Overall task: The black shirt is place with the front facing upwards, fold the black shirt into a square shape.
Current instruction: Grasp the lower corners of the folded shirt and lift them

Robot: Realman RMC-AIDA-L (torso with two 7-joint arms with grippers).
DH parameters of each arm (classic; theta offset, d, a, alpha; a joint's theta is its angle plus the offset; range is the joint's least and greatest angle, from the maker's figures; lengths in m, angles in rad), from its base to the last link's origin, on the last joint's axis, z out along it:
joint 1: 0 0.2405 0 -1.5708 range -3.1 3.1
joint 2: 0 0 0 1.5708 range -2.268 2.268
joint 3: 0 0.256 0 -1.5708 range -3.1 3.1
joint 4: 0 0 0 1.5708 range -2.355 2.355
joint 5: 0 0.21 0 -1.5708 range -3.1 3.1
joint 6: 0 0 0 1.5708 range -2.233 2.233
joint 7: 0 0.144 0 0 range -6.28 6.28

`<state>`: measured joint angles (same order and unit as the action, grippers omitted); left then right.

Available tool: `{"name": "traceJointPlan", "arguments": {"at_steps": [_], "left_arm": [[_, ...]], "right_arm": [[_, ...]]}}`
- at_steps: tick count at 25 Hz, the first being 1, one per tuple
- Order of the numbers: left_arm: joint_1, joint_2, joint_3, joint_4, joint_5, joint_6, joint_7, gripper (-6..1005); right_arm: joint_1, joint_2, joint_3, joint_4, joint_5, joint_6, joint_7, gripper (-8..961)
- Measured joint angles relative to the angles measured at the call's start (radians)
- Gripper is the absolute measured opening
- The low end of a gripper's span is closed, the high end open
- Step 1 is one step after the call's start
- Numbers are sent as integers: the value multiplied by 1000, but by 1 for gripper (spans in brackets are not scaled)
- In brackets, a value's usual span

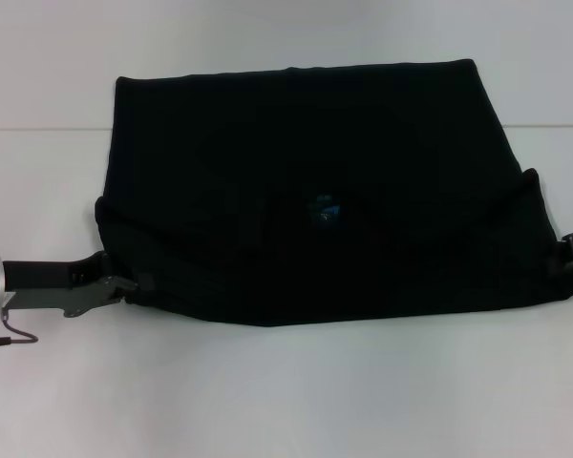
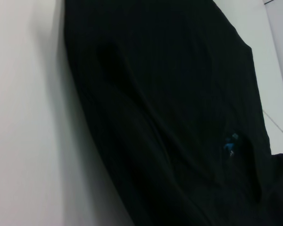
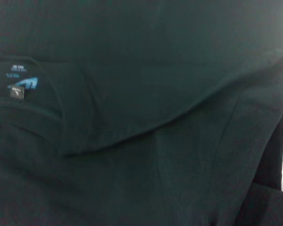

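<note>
The black shirt (image 1: 296, 172) lies spread wide across the white table, its near part doubled over toward the far hem. A small blue neck label (image 1: 325, 210) shows in the middle, and also in the left wrist view as the label (image 2: 230, 145) and in the right wrist view as the label (image 3: 21, 84). My left gripper (image 1: 134, 283) is at the shirt's near left corner, shut on the cloth. At the near right corner is my right gripper (image 1: 565, 256), mostly hidden by the cloth it holds. Between them the held edge sags to a point. The right wrist view is mostly filled by the shirt (image 2: 170, 94) (image 3: 155, 70).
The white table (image 1: 267, 401) stretches bare in front of the shirt and to both sides. A pale table seam runs under the shirt's far part.
</note>
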<state>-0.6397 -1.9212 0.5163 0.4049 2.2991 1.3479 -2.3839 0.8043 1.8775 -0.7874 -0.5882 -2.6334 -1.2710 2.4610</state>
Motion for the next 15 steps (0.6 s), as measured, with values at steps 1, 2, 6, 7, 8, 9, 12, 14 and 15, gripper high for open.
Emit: {"name": "traceJointPlan", "arguments": {"at_steps": [1, 2, 6, 7, 8, 9, 12, 14, 15], "left_arm": [[0, 0, 0, 0, 0, 2, 0, 40], [0, 1, -1, 0, 0, 7, 1, 40], [0, 3, -2, 0, -2, 33, 1, 40], [1, 3, -3, 1, -2, 42, 2, 40], [2, 4, -3, 2, -2, 52, 2, 40], [5, 6, -5, 5, -2, 67, 2, 40], [13, 16, -11, 13, -2, 119, 2, 40], [17, 26, -12, 15, -1, 160, 3, 40], [19, 31, -12, 16, 1, 183, 5, 40]], "right_arm": [[-3, -2, 16, -9, 1, -13, -5, 15], [-5, -4, 32, -17, 2, -26, -12, 15], [-22, -15, 109, -54, 3, -93, -37, 15], [-28, -18, 125, -65, 3, -108, -43, 15], [-36, -20, 139, -74, 4, -125, -49, 15], [-43, -24, 152, -81, 5, -143, -56, 15], [-61, -35, 173, -99, 6, -193, -77, 15], [-75, -41, 180, -112, 6, -243, -96, 15], [-82, -43, 183, -118, 6, -271, -107, 15]]}}
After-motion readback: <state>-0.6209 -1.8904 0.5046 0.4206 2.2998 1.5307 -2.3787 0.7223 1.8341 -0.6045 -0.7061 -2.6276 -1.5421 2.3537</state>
